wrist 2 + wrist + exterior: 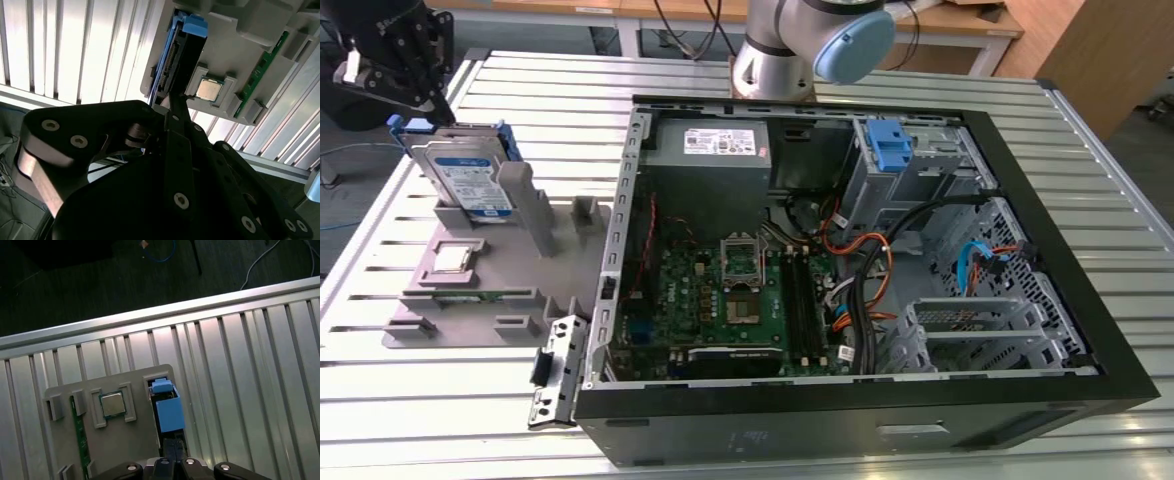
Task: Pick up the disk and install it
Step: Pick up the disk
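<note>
The jaws were shut: in both wrist views the gripper (171, 446) ended in a dark tip right at the top edge of the disk (464, 172), and whether it clamped the disk was hidden. In the exterior view the black gripper body hung over the disk's far upper corner, pointing down at it, at the exterior view's far left.

The disk stood upright on edge in a slot of the grey holder (487, 300), its labelled face turned towards the near side and its blue carrier (169, 410) wrapped around it. In the second wrist view we saw it edge-on, with the connector side showing. Just beside it on the holder lay a chip (112, 405) in its own pocket, and past that a green memory stick (79, 432) seated on edge.

The holder rested on the slatted metal table (400, 410), to the exterior view's left of the open case (854, 425) and near it. The arm (807, 45) rose from its base at the far edge of the table, behind the case; its grey column and blue-capped joint showed there, well apart from the gripper. Inside the case the power supply (710, 150) sat at the far side, and a blue bracket (890, 145) stood in the drive bay to the exterior view's right of it.
</note>
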Controlling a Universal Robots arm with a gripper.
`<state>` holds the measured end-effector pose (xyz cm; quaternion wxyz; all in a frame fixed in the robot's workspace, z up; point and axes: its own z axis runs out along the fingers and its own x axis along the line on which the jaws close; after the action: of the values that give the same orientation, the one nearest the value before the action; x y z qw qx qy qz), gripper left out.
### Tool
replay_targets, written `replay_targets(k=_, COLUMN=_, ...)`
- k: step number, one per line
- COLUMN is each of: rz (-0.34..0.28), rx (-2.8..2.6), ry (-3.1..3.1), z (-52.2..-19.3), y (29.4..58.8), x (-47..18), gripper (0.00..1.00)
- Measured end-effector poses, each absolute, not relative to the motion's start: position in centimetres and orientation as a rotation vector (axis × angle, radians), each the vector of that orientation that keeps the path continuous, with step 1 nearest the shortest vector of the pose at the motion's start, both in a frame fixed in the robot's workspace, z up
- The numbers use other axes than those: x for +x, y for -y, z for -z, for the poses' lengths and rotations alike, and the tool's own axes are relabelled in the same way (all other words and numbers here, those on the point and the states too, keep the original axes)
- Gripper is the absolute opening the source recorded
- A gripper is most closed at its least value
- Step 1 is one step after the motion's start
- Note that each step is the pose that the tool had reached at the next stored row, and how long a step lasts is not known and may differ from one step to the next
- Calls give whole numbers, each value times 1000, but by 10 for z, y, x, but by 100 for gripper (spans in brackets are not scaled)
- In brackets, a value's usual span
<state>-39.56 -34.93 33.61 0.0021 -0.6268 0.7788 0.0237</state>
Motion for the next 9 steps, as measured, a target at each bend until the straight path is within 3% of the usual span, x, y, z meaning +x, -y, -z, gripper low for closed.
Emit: replay_targets(k=9, rz=-84, rx=-1971, ry=-2449, z=-336, y=349, x=-396, gripper=10)
